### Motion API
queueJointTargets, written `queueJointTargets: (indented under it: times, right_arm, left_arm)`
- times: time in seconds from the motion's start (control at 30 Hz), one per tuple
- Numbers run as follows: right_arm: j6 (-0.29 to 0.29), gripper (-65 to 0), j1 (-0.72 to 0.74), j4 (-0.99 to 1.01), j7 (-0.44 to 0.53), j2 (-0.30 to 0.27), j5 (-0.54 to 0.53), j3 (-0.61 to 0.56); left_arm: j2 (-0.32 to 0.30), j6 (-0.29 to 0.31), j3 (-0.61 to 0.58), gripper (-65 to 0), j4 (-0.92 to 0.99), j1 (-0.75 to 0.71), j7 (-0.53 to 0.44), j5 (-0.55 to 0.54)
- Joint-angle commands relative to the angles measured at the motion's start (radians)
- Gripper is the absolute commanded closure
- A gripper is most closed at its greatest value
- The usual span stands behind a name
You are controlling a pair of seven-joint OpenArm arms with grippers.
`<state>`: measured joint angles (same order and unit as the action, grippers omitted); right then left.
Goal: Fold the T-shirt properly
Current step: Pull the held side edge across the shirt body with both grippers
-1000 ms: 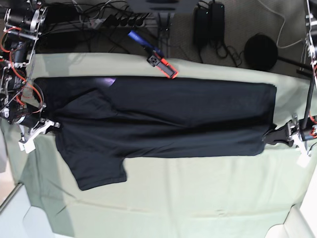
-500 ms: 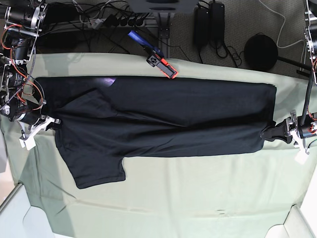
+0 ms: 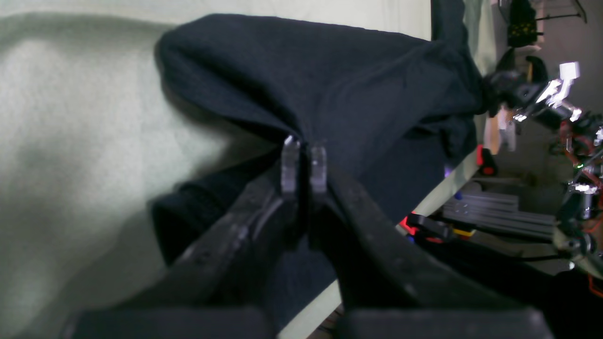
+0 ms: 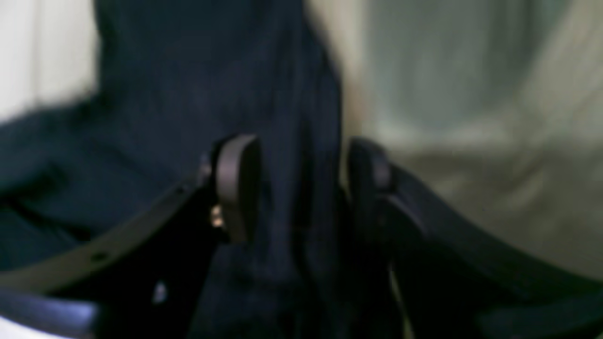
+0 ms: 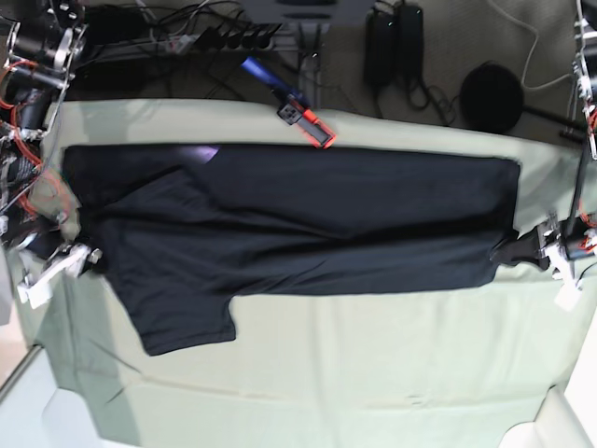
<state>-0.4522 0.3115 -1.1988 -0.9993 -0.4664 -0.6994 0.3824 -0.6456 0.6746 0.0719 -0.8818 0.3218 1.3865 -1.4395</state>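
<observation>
The black T-shirt [image 5: 308, 224] lies stretched out lengthwise on the pale green sheet [image 5: 373, 364], one sleeve [image 5: 182, 322] pointing toward the front. At the right end, my left gripper [image 5: 520, 252] is shut on the shirt's hem corner. In the left wrist view its fingertips [image 3: 289, 162] pinch a ridge of black cloth [image 3: 353, 80]. At the shirt's left end, my right gripper [image 5: 91, 256] has its jaws apart. The blurred right wrist view shows that gripper [image 4: 301, 160] open, with a fold of the shirt [image 4: 188, 94] loose between the fingers.
A round black disc [image 5: 490, 96] lies beyond the sheet's back right edge. An orange and black tool [image 5: 308, 121] rests at the shirt's far edge, with cables and a power strip [image 5: 233, 39] behind it. White raised edges sit at the front corners.
My right gripper has opened, let go of the shirt's left end and drawn a little to the left. The left gripper still holds the hem and has barely moved.
</observation>
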Motion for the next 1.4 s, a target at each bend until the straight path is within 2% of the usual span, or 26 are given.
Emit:
queueJointTargets:
  times: [0.0,0.07,0.2,0.43,0.63,0.93,1.17,1.37]
  right_arm:
    - [-0.068,-31.0,0.038,-0.017,0.031,-0.021,-0.015,0.007]
    - [-0.069,-31.0,0.068,-0.014,0.058,-0.018,-0.002,0.007]
    - [-0.068,-31.0,0.123,0.030,0.137,-0.013,0.090,0.000]
    - [-0.068,-31.0,0.229,0.225,0.243,0.011,0.200,-0.006]
    - [-0.068,-31.0,0.287,0.369,0.293,0.059,0.254,-0.051]
    - [-0.068,-31.0,0.289,0.395,0.314,0.123,0.281,-0.149]
    - [-0.068,-30.9,0.290,0.395,0.315,0.120,0.285,-0.149]
    - [-0.068,-31.0,0.290,0.395,0.330,0.074,0.314,-0.149]
  left_arm:
    - [-0.022,0.023,0.005,0.0,-0.016,0.024,-0.014,-0.021]
    - [-0.021,0.023,0.005,0.0,-0.016,0.024,-0.013,-0.021]
    - [-0.022,0.023,0.005,0.0,-0.016,0.024,-0.013,-0.022]
    - [-0.022,0.023,0.005,0.0,-0.016,0.024,-0.012,-0.022]
    - [-0.022,0.023,0.005,0.0,-0.016,0.024,-0.013,-0.023]
    - [-0.022,0.023,0.005,0.0,-0.016,0.024,-0.013,-0.023]
    - [-0.022,0.023,0.005,0.0,-0.016,0.024,-0.013,-0.026]
    - [-0.022,0.023,0.005,0.0,-0.016,0.024,-0.013,-0.026]
